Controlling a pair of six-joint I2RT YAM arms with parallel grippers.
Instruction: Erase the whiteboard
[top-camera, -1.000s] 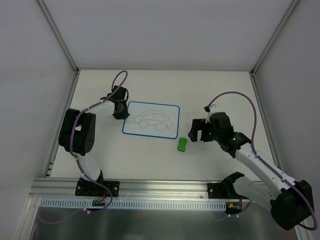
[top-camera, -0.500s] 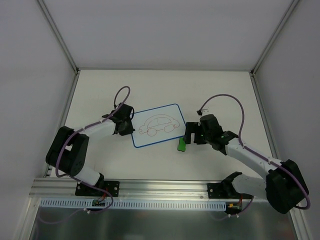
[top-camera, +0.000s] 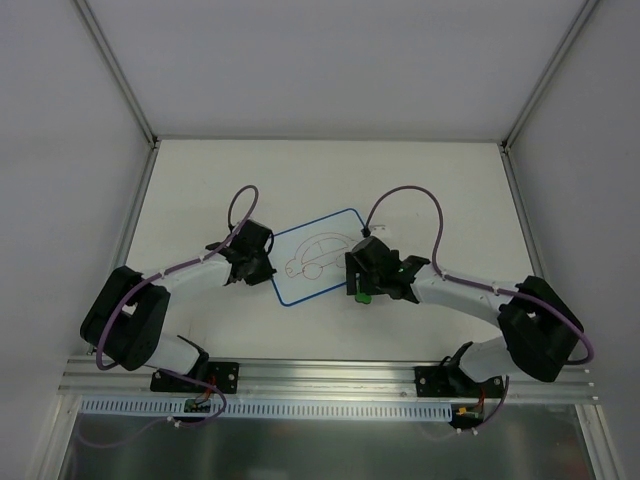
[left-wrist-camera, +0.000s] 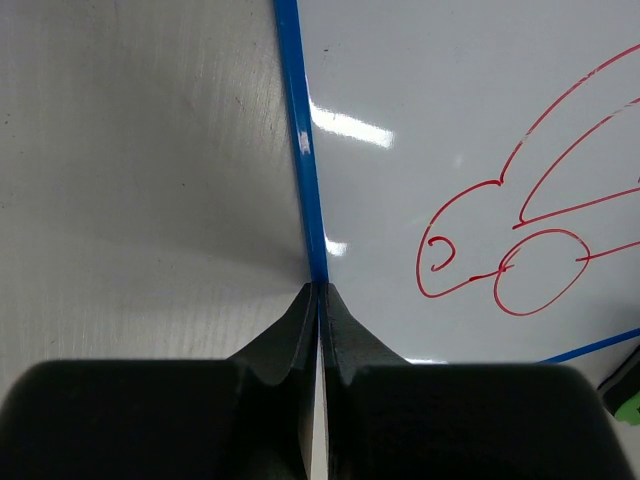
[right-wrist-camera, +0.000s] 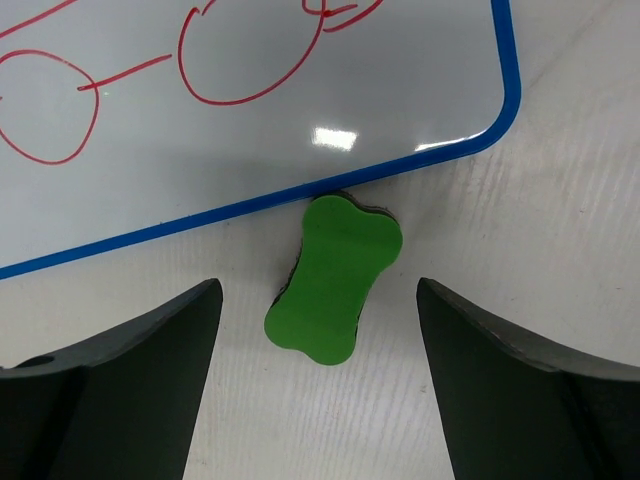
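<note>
The whiteboard (top-camera: 312, 262) lies tilted on the table and bears a red car drawing (left-wrist-camera: 520, 240). My left gripper (top-camera: 264, 268) is shut on the board's blue left edge, and the left wrist view shows its jaws (left-wrist-camera: 319, 292) pinched on the border. The green eraser (right-wrist-camera: 335, 280) lies on the table touching the board's (right-wrist-camera: 250, 120) blue near edge. My right gripper (right-wrist-camera: 318, 300) is open, hanging above the eraser with one finger on each side and not touching it. In the top view the right gripper (top-camera: 360, 282) hides most of the eraser (top-camera: 361, 294).
White enclosure walls with metal posts (top-camera: 120, 75) stand on the left, right and far sides. An aluminium rail (top-camera: 330, 375) carrying both arm bases runs along the near edge. Purple cables (top-camera: 405, 195) loop above both wrists.
My left gripper has dragged the whiteboard toward the near right and turned it counter-clockwise. My right gripper has moved left and come over the green eraser, which now touches the board's edge.
</note>
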